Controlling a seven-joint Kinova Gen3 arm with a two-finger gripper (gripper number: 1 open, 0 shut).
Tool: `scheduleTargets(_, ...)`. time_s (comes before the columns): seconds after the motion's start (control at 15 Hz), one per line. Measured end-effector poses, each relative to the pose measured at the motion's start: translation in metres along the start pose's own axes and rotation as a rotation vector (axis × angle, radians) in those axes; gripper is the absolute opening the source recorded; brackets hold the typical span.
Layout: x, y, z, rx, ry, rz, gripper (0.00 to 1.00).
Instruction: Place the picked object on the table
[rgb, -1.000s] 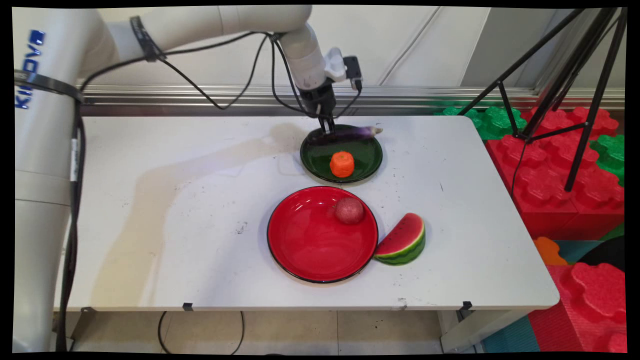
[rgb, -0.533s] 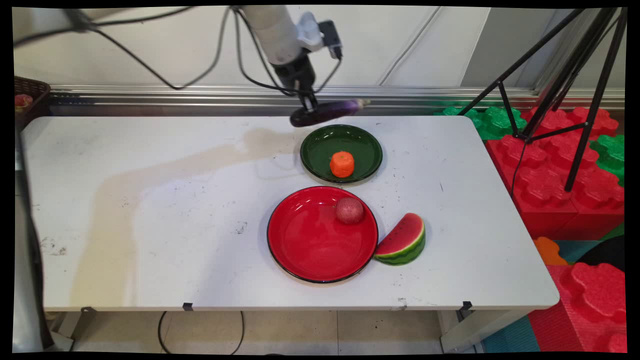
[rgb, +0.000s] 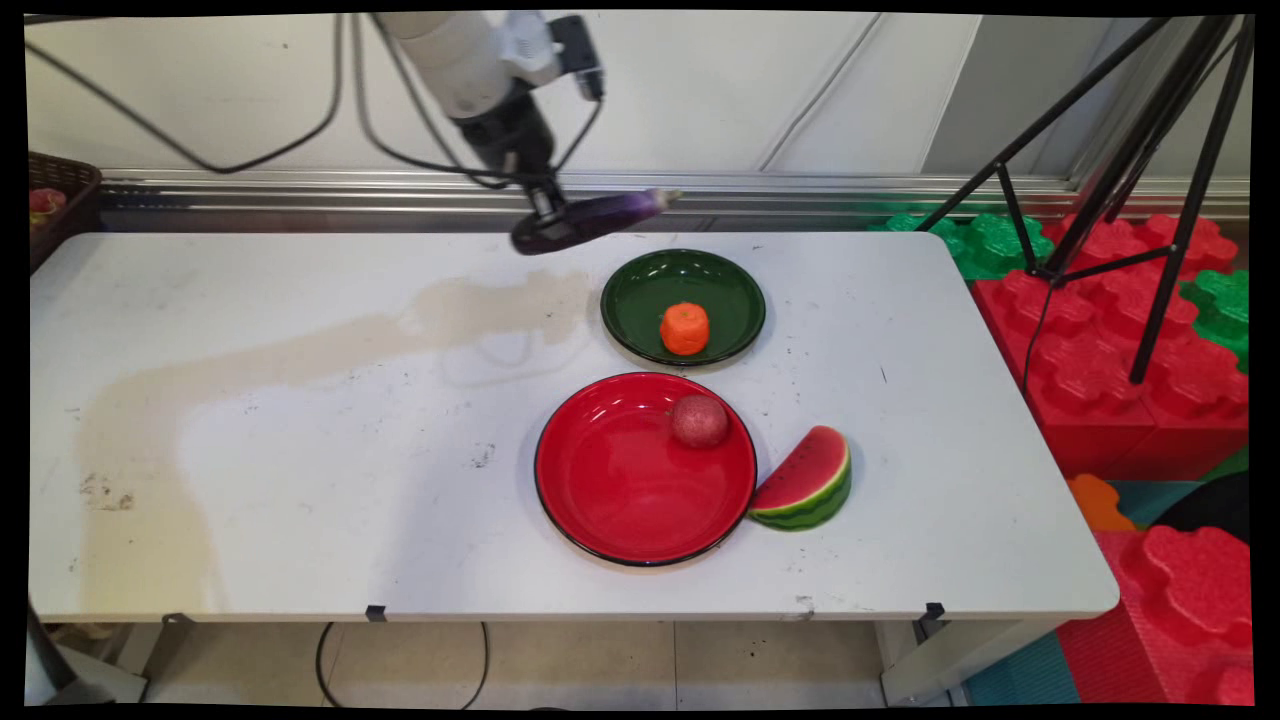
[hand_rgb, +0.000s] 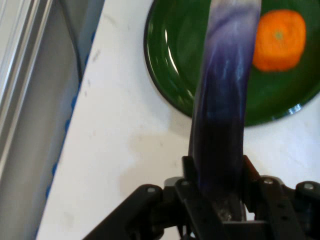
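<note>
My gripper (rgb: 548, 212) is shut on a purple eggplant (rgb: 585, 220), holding it by its thick end in the air above the table's far edge, left of the green plate (rgb: 635, 300). In the hand view the eggplant (hand_rgb: 225, 100) runs up from between my fingers (hand_rgb: 218, 182) and crosses over the green plate (hand_rgb: 175, 55). An orange tangerine (rgb: 684, 328) sits on that plate, seen too as the tangerine (hand_rgb: 279, 40) in the hand view.
A red plate (rgb: 610, 490) with a reddish round fruit (rgb: 698, 420) lies near the table's front. A watermelon slice (rgb: 805, 480) rests against its right rim. Black tripod legs (rgb: 1150, 200) and red and green foam blocks (rgb: 1120, 340) stand beyond the table's right edge.
The gripper lifted the eggplant off the green plate's far rim, then carried it up and to the left. The tangerine and the other things stayed put.
</note>
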Motion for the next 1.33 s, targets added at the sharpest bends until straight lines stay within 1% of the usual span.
scheduleTargets(0.47,-0.055,0.022,-0.033,-0.003,-0.044,-0.012,0.0)
scheduleTargets(0.67,-0.085,0.037,-0.043,-0.008,-0.078,-0.039,0.0)
scheduleTargets(0.87,-0.104,0.049,-0.045,-0.012,-0.104,-0.067,0.0)
scheduleTargets(1.07,-0.118,0.059,-0.042,-0.013,-0.123,-0.092,0.0)
scheduleTargets(1.33,-0.136,0.077,-0.029,-0.021,-0.153,-0.131,0.0)
